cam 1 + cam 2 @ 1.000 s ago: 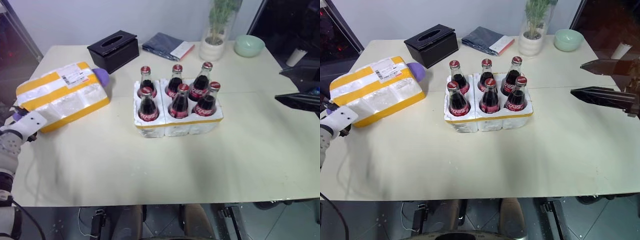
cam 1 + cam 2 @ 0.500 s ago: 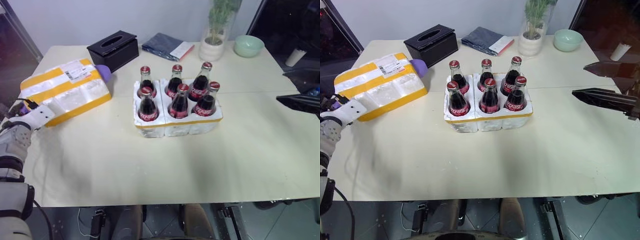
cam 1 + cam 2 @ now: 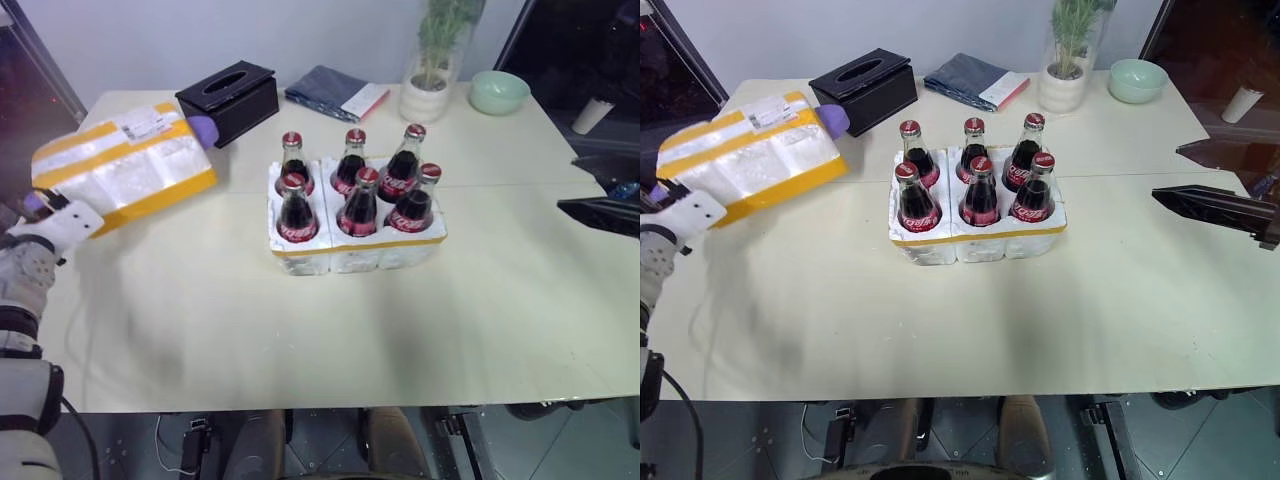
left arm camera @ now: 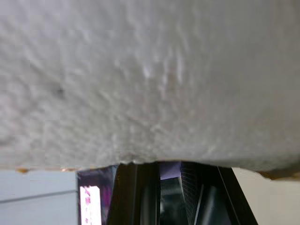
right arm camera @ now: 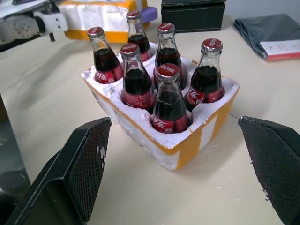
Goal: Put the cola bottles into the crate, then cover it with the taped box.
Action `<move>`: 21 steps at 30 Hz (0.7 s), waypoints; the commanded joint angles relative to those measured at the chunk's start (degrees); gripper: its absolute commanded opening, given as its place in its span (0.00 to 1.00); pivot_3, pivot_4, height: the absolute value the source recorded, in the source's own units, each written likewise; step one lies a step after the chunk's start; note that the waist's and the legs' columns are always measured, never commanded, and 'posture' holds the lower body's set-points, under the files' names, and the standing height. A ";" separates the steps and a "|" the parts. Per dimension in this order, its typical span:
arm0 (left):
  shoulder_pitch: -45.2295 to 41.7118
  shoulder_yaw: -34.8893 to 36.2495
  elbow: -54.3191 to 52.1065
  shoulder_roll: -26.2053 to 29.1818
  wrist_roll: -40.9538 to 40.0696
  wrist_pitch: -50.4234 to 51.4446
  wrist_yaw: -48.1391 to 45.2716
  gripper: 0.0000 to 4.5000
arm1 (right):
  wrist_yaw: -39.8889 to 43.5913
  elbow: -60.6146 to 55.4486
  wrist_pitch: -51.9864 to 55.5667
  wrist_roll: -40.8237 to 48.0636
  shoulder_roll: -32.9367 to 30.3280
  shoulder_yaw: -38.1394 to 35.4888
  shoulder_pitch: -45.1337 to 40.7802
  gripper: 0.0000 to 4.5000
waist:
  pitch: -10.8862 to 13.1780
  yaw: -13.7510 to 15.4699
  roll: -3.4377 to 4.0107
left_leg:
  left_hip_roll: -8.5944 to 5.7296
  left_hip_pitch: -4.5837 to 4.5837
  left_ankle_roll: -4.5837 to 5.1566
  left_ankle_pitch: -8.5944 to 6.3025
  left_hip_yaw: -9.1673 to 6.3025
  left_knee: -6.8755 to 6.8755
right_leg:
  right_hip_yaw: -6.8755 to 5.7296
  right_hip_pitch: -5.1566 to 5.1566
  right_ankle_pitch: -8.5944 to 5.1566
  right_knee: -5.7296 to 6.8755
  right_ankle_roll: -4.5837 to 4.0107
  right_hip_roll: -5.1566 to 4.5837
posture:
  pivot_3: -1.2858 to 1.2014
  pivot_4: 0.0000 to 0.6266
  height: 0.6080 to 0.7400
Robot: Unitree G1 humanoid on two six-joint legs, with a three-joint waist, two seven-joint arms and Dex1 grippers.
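Six cola bottles (image 3: 358,205) stand upright in the sockets of the white foam crate (image 3: 355,258) at the table's middle. The taped box (image 3: 125,170), white foam with yellow bands and a label on top, hangs slightly above the table at the far left. My left gripper (image 3: 48,205) is shut on the purple strap at its left end. The left wrist view shows the box's foam side (image 4: 150,79) right above the black fingers (image 4: 140,197). My right gripper (image 3: 1200,180) hovers open at the right, level with the crate, its fingers (image 5: 84,164) spread wide with nothing between them.
A black tissue box (image 3: 228,98) sits just behind the taped box, with a purple object (image 3: 203,128) between them. Along the back edge are a folded dark cloth (image 3: 335,92), a plant in a glass vase (image 3: 432,70) and a green bowl (image 3: 498,90).
My left gripper has shut on the purple strap at the taped box's left end and raised the box off the table, a little away from me. The right gripper has barely moved.
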 commanded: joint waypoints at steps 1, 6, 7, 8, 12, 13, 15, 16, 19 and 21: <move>0.05 4.42 -15.80 4.55 -4.29 0.87 -7.12 0.02 | 0.24 -0.87 -3.76 -2.41 0.86 -0.86 1.37 1.00 | 0.01 0.14 -0.03 | 0.00 0.00 0.00 0.00 0.00 0.00 | 0.00 0.00 0.00 0.00 0.00 0.00 | 0.52 0.24 1.00; 3.24 9.25 -42.03 5.50 -9.62 12.58 -19.06 0.02 | -0.34 -0.63 -5.80 -2.89 2.57 1.36 1.54 1.00 | 0.00 -0.06 -0.01 | 0.00 -0.01 -0.02 0.01 0.00 0.02 | 0.01 0.03 0.00 -0.01 0.00 0.00 | 0.52 0.24 1.00; 3.47 9.59 -47.81 5.08 -10.60 15.60 -21.72 0.02 | -0.50 -0.34 -6.30 -3.08 2.90 2.07 1.39 1.00 | 0.00 -0.09 -0.02 | 0.00 -0.01 -0.02 0.01 0.00 0.02 | 0.01 0.03 0.00 0.00 0.00 0.00 | 0.52 0.24 1.00; 3.55 9.68 -52.77 4.69 -11.26 18.36 -23.93 0.02 | -0.73 -0.24 -6.61 -3.25 3.19 2.80 1.12 1.00 | 0.00 -0.11 -0.02 | 0.01 -0.01 -0.02 0.01 0.00 0.03 | 0.01 0.04 0.00 0.00 0.00 0.01 | 0.52 0.24 1.00; 2.44 8.43 -69.24 2.97 -11.82 29.49 -30.74 0.02 | -2.29 -0.31 -6.93 -3.25 3.92 5.94 -0.96 1.00 | 0.01 -0.29 -0.01 | 0.00 -0.02 -0.01 0.01 0.00 0.08 | 0.01 0.06 0.00 0.00 0.00 0.01 | 0.52 0.24 1.00; 1.90 7.64 -73.15 2.44 -11.87 32.42 -32.52 0.02 | -2.94 -0.39 -6.75 -3.03 4.05 6.72 -1.80 1.00 | 0.01 -0.42 0.00 | 0.01 -0.01 -0.01 0.01 0.00 0.08 | 0.01 0.05 0.00 0.00 0.00 0.03 | 0.52 0.24 1.00; 0.72 6.28 -79.03 1.32 -11.90 37.84 -35.26 0.02 | -4.15 -0.56 -6.26 -2.60 4.45 7.94 -3.33 1.00 | 0.01 -0.51 0.00 | 0.04 0.00 -0.01 0.01 0.00 0.08 | 0.01 0.05 0.00 0.01 0.00 0.07 | 0.52 0.24 1.00; 0.39 5.37 -81.54 0.91 -11.48 40.33 -36.47 0.02 | -4.81 -0.74 -6.01 -2.42 4.70 8.52 -4.00 1.00 | 0.01 -0.49 -0.01 | 0.05 -0.01 -0.01 0.01 0.00 0.08 | 0.01 0.06 0.00 0.01 0.00 0.08 | 0.52 0.24 1.00; 1.85 1.58 -88.09 2.92 -8.06 42.28 -40.84 0.02 | -6.64 -1.65 -5.03 -1.72 5.64 9.34 -5.35 1.00 | 0.01 -0.46 -0.01 | 0.05 -0.01 0.00 0.01 -0.01 0.13 | 0.01 0.08 0.00 0.01 0.00 0.09 | 0.52 0.24 1.00; 2.52 0.33 -90.33 2.62 -6.91 42.75 -41.59 0.02 | -7.86 -2.37 -4.31 -1.00 6.44 9.41 -5.95 1.00 | 0.01 -0.36 0.00 | 0.06 -0.01 0.00 0.01 -0.01 0.14 | 0.01 0.08 -0.01 0.00 0.00 0.10 | 0.52 0.24 1.00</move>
